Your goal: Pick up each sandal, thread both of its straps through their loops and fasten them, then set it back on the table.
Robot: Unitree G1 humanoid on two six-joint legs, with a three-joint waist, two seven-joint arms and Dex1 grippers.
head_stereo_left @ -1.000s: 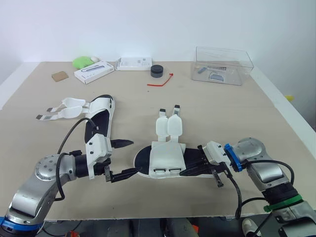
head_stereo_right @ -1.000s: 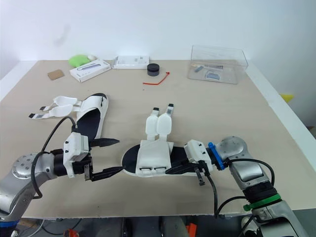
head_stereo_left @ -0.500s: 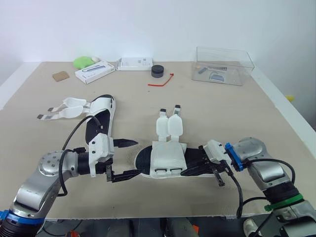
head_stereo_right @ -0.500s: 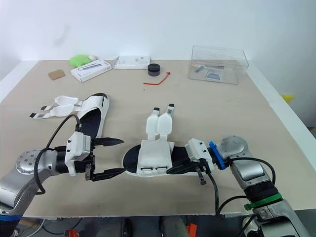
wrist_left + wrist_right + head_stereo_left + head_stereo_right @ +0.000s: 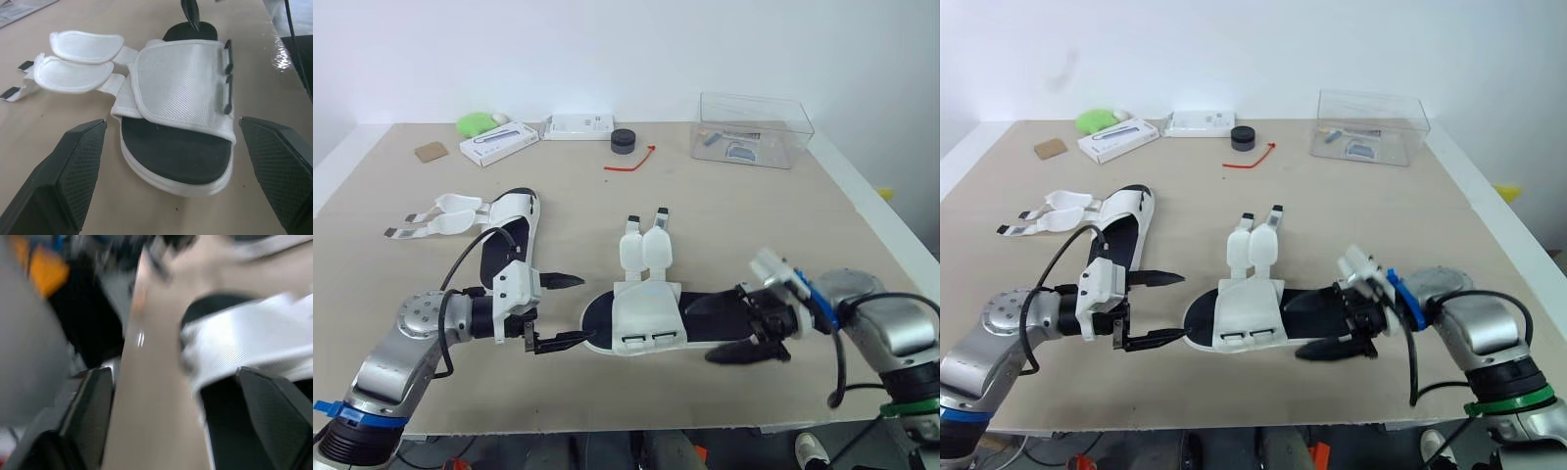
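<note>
While both grippers flank it, a white sandal [image 5: 646, 315] with a black footbed lies flat on the tan table [image 5: 773, 215]. It lies crosswise in front of the robot, toe toward the robot's left. Its two white straps [image 5: 646, 250] are undone and lie spread on the table on the sandal's far side. The two black loops [image 5: 226, 78] on the near edge of its upper band hold nothing.

At the sandal's toe sits the left gripper [image 5: 570, 311], its black fingers [image 5: 73, 166] spread wide. The nearer fingertip is just beside the toe edge, and whether it touches cannot be told. At the sandal's heel is the right gripper [image 5: 729, 325], its fingers [image 5: 83, 421] also spread wide. One finger is above the heel and the other is low at the heel's near side. Contact there cannot be told.

To the left of this sandal and a little farther back lies a second sandal [image 5: 514, 230]. Its straps [image 5: 445, 213] are likewise open, trailing away to the left.

Well beyond the first sandal, along the table's far edge, are:
- a clear plastic box [image 5: 754, 127]
- a red cord [image 5: 631, 162]
- a small black round object [image 5: 625, 140]
- two white boxes [image 5: 499, 142]
- a green object [image 5: 478, 122]
- a brown card [image 5: 433, 151]
</note>
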